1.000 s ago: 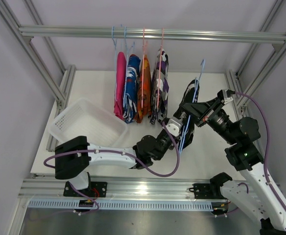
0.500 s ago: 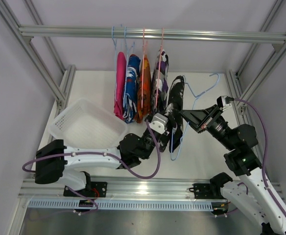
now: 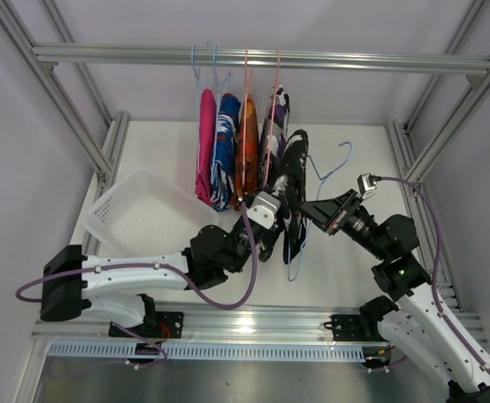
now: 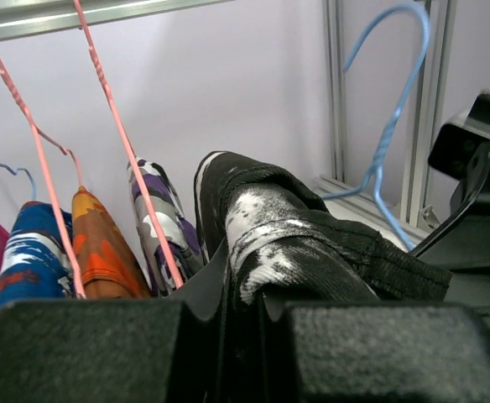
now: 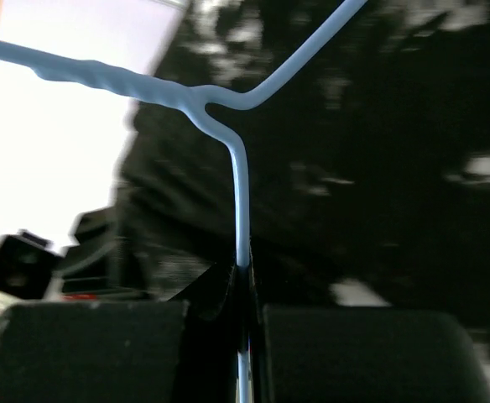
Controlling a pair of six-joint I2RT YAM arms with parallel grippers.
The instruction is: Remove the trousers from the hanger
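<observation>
The black trousers with white specks hang on a light blue hanger held off the rail, in front of the other garments. My left gripper is shut on the black trousers. My right gripper is shut on the blue hanger's wire, with the black cloth behind it. Pink trousers, blue-white-red patterned trousers, orange trousers and purple-white patterned trousers hang on the rail.
A white mesh basket stands on the table at the left. Aluminium frame posts stand at both sides and the back. The hanging garments crowd the middle back.
Both grippers have moved left with the black trousers and blue hanger, closer to the hanging garments. The left arm's base link has swung further left.
</observation>
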